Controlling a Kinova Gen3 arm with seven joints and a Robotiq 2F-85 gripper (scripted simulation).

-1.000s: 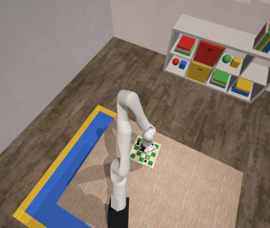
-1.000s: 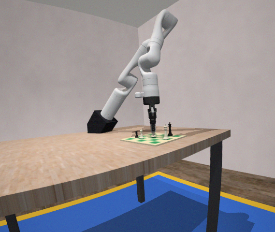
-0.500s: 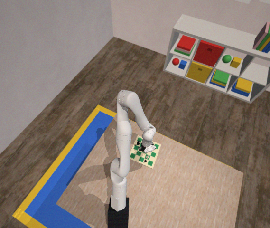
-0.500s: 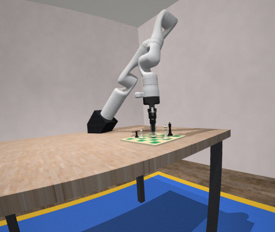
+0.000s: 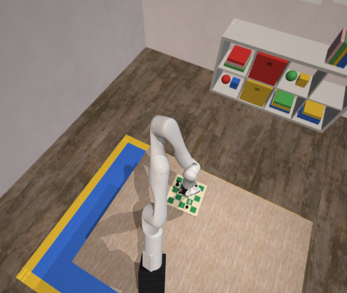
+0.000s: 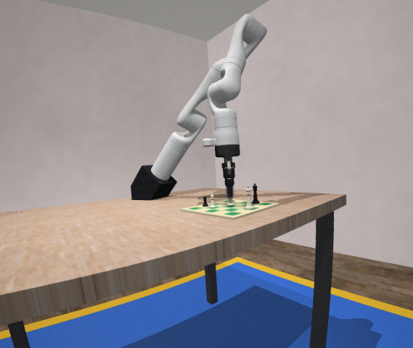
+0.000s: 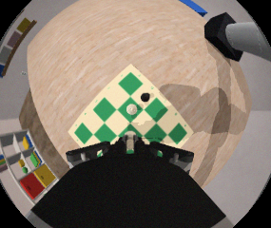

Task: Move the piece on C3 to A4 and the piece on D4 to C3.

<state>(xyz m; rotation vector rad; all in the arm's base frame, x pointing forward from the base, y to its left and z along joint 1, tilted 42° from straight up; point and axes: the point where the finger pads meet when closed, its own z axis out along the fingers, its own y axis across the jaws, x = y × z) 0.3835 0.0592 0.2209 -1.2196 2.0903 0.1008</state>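
Note:
The green and cream chessboard [image 5: 186, 197] lies on the wooden table and also shows in the side view [image 6: 232, 209] and the wrist view [image 7: 130, 114]. My gripper [image 6: 230, 197] points straight down over the middle of the board and is shut on a small pale piece [image 6: 230, 203], low at the board's surface. In the wrist view my fingers close around its top. A black pawn [image 6: 205, 201] and a white pawn [image 6: 212, 201] stand to the left. A tall white piece [image 6: 248, 197] and a tall black piece [image 6: 255, 193] stand to the right.
The arm's black base [image 6: 149, 185] sits on the table behind the board. A white shelf [image 5: 289, 79] with coloured boxes stands far off against the wall. The table edge [image 6: 274, 228] runs close in front of the board.

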